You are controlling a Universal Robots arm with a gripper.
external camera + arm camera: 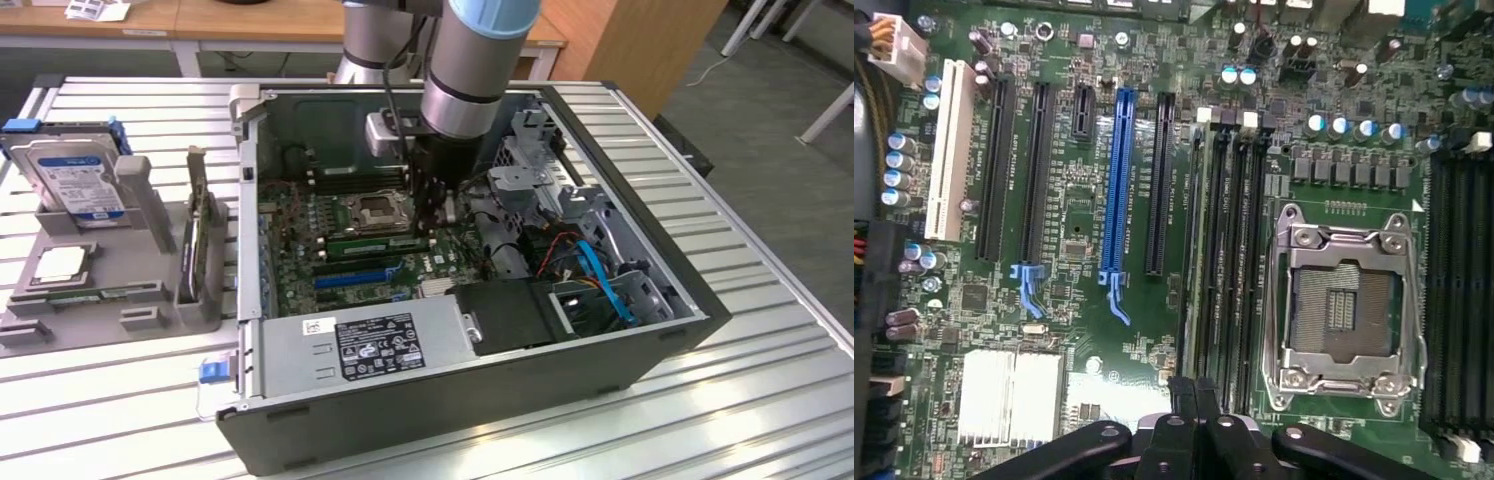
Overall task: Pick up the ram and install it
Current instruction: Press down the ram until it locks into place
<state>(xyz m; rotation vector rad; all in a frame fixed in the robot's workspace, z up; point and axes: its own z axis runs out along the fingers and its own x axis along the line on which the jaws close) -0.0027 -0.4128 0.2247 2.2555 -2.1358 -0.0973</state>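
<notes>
As things stand: we see the arm reaching down into an open computer case (pixel 641 330), its gripper (pixel 437 218) low over the circuit board.
Step in hand: we judge this to be seating the ram in its slot.
The ram: a thin green stick (pixel 378 243) lying along the slot just beside the empty processor socket (pixel 1344 300); from the wrist view we meet it edge-on (pixel 1192 260).
Jaws: drawn together, the two fingertips side by side over the near end of the stick; we cannot tell whether they pinch its edge or only rest above it.
Doing it well: we would keep the stick upright and in line with the slot, push straight down, and spread the force evenly so neither end rides high.
Risk: a tilted push could bend the board or miss the end clips.
Nearby: a grey rack (pixel 134 300) at the exterior view's left holds a hard drive (pixel 74 185) and a square silver chip (pixel 60 263).
Surface: a slatted metal table (pixel 747 400), pale and ridged.
Room: wooden desks behind, grey floor to the exterior view's right.
</notes>
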